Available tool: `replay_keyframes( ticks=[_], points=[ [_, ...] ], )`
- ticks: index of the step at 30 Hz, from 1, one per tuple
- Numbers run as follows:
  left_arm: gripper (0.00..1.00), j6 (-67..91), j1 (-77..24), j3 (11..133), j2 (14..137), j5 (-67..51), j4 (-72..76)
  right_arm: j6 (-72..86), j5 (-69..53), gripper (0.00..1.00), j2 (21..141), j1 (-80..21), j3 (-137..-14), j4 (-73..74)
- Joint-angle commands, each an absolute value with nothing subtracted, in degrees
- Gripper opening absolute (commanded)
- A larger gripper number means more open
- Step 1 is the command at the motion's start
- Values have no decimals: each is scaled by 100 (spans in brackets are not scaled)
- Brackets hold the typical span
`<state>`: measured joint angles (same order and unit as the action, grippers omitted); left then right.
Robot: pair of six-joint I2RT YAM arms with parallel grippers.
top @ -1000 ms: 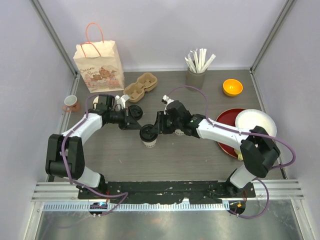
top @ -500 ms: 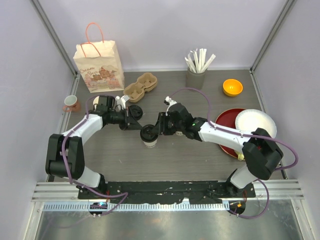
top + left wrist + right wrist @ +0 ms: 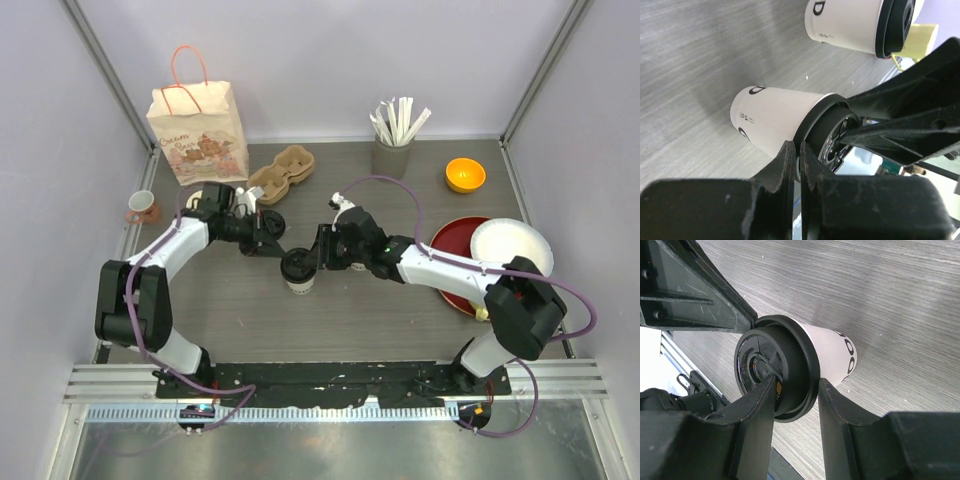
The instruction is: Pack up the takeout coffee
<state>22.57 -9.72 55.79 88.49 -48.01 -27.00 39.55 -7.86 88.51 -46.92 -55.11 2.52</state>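
Cream coffee cup [image 3: 297,274]: standing near the middle of the tabletop [image 3: 380,320], a little toward the left edge, black lid [image 3: 775,370] on top, black lettering on the side.
Right pincer [image 3: 796,390]: clamped on the coffee cup at the lid, one finger on each side of the lid's rim, reaching in from the right-edge side.
Left pincer [image 3: 796,152]: closed, fingers almost together, tips right at the lid's rim on the side opposite the right pincer; whether pressing on the rim, unclear.
Second cup [image 3: 845,25]: same cream paper with a black lid, visible beyond the coffee cup in the left wrist view; exact place on the tabletop hard to tell.
Paper bag [image 3: 197,130]: upright in the far-left corner, pink handles up.
Cardboard carrier [image 3: 283,170]: just right of the paper bag, near the far edge.
Grey holder [image 3: 392,157]: at the far edge, right of centre, white sticks standing in it.
Orange bowl [image 3: 465,175]: near the far-right corner.
Red plate [image 3: 452,240]: by the right edge, partly under a white dish [image 3: 512,245] and the right arm.
Small mug [image 3: 142,207]: at the left edge, well apart from the coffee cup.
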Motion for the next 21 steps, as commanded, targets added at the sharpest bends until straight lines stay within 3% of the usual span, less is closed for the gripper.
replay_keyframes(
  ticks=[1,10,16,17,21],
  points=[
    [0,1503,-1020,6160,9272,-3524,-3331,3928,-405,25,9027,-4825,-5387,783],
    [2,616,-1178,7242,9747,-3735,-3813,4148,-26,25,8982,-4930,-5519,607],
    [18,615,-1143,7698,9476,-3832,-4104,4614,613,25,8851,-4922,-5572,563],
    [25,667,-1125,7734,9405,-3823,-4148,4745,694,25,8833,-4922,-5590,554],
    [34,808,-1099,7805,9202,-3700,-4315,5079,1045,25,8780,-4931,-5581,378]
  ],
)
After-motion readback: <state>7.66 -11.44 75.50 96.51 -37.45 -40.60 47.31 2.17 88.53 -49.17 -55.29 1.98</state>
